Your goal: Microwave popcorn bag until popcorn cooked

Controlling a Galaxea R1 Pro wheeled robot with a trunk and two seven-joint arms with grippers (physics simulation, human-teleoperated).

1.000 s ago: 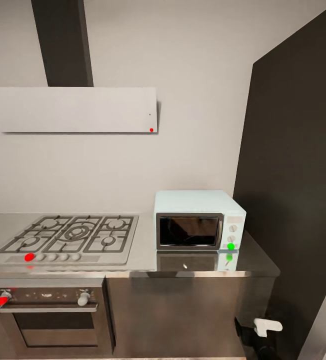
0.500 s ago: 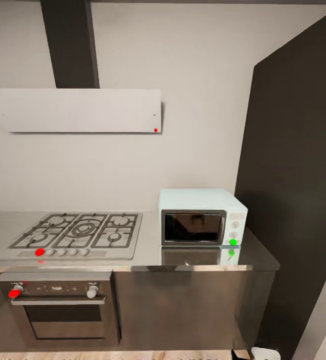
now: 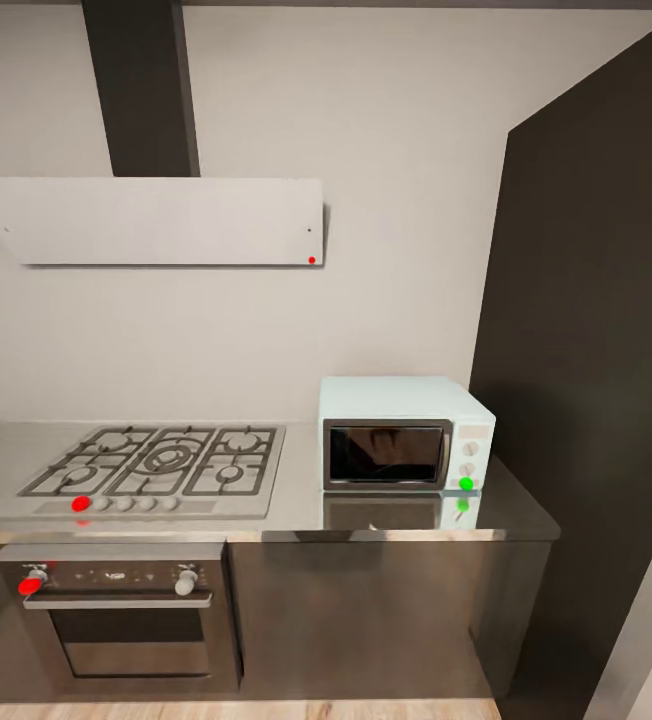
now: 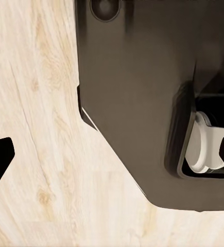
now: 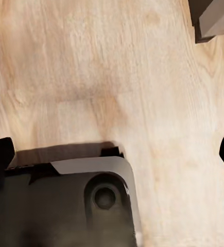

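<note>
We see the bench (image 3: 296, 510) cut off at the picture's left edge; microwave (image 3: 404, 435) interior unreadable behind dark glass.

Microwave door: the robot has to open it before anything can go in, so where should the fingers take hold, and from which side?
A handle shows on the microwave. Its knob panel sits at the right, so the door probably swings from the left, though the hinge cannot be seen. The best guess is to hook the handle at the door's right edge, coming straight from the front, level with the glass.
</note>
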